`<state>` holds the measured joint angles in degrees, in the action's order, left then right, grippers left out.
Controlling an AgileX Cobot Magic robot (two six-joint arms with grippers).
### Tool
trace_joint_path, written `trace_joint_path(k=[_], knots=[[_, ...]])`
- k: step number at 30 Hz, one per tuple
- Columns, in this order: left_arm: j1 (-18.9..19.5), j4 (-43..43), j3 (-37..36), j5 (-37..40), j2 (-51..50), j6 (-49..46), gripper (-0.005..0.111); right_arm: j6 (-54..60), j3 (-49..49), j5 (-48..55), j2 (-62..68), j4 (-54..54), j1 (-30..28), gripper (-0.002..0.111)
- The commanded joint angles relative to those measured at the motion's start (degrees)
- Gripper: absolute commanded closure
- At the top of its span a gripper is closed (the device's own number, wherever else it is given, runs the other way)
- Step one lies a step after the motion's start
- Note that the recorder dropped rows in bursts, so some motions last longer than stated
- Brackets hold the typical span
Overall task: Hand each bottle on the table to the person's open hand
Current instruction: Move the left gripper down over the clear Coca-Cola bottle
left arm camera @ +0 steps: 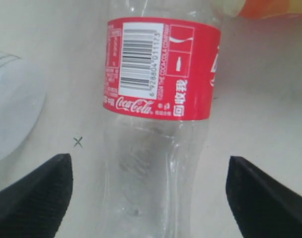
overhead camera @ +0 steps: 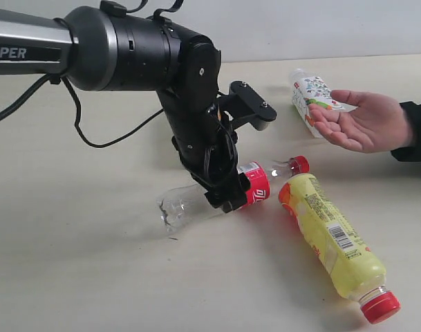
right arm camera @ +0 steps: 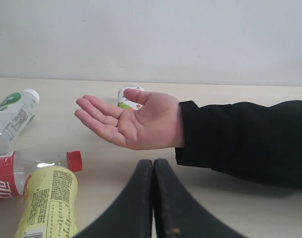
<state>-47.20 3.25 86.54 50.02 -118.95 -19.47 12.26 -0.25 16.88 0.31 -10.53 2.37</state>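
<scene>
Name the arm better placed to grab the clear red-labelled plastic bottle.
Left. The open left gripper straddles the clear red-labelled plastic bottle lying on the table; the right gripper is shut, facing the person's open hand.

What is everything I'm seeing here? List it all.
clear bottle: one, red label and cap, lying between the left fingers
yellow bottle: one, red cap, lying by the clear bottle's cap
colourful-label bottle: one, small, behind the hand
green-white-label bottle: one, small, near the clear bottle
table: one, pale beige, under the bottles
hand: one, open palm up, black sleeve
left fingers: two, black, open, astride the clear bottle
right fingers: two, black, shut, empty
</scene>
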Motion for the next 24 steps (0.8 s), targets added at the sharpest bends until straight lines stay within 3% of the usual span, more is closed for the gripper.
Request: trace_joint_path(k=[1, 24], knots=[[-0.2, -0.6, 0.4, 0.5, 0.2, 0.2, 0.026, -0.1, 0.3, -0.3, -0.3, 0.0, -0.4, 0.108], [-0.1, -1.7, 0.1, 0.6, -4.6, 0.3, 0.027, -0.1, 0.3, -0.3, -0.3, 0.0, -0.4, 0.108]])
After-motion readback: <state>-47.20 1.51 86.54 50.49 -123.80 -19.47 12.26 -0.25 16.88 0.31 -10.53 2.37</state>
